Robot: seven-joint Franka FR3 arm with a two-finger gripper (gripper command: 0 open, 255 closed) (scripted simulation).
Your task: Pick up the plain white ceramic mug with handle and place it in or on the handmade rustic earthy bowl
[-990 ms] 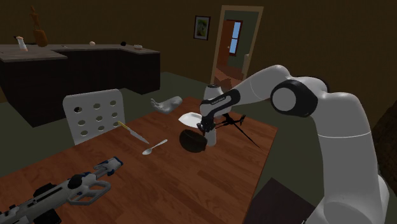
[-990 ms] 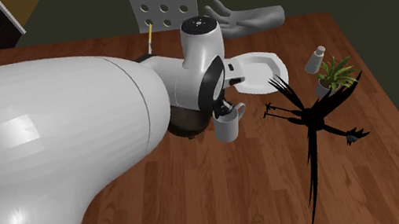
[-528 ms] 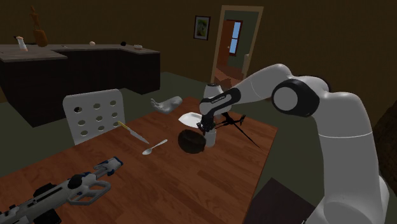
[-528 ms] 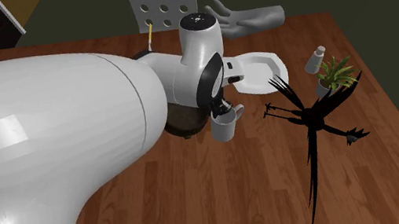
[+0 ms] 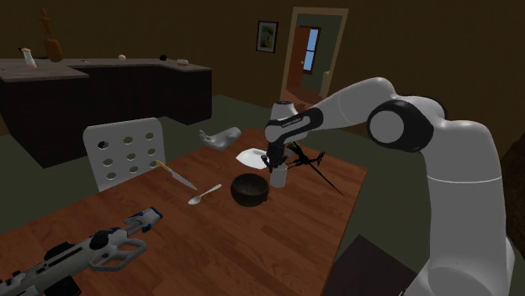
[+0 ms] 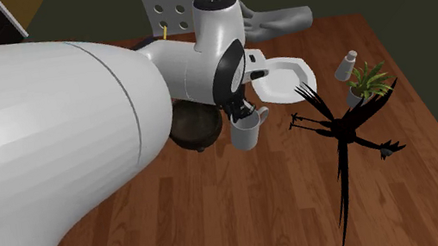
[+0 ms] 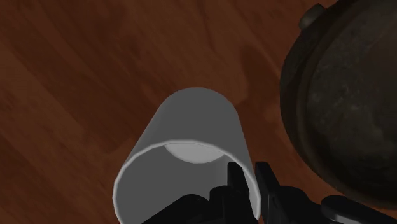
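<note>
**Arm** (image 6: 55, 148): mine, white. In the second exterior view it hides the left half of the desk (image 6: 247, 218) and part of the bowl (image 6: 194, 128).

**Desk:** brown wood. In that view, bare boards lie open on the near side of the mug (image 6: 245, 132). A white plate (image 6: 285, 78) sits close behind the mug.

**Black spiky figure** (image 6: 341, 136): lies near the mug on that view's right. I cannot make out what it is.

**Bowl:** dark, rough and round, mouth up, just beside the mug. The wrist view's frame cuts it off.

**Mug:** plain grey-white and upright, long axis vertical, mouth towards my tool (image 7: 249, 181). Its handle is turned to the second exterior view's right. I cannot tell whether its base touches the desk.

**Tool:** black, clamped on the mug's wall at the rim, one finger (image 7: 236, 181) inside and the other outside.
</note>
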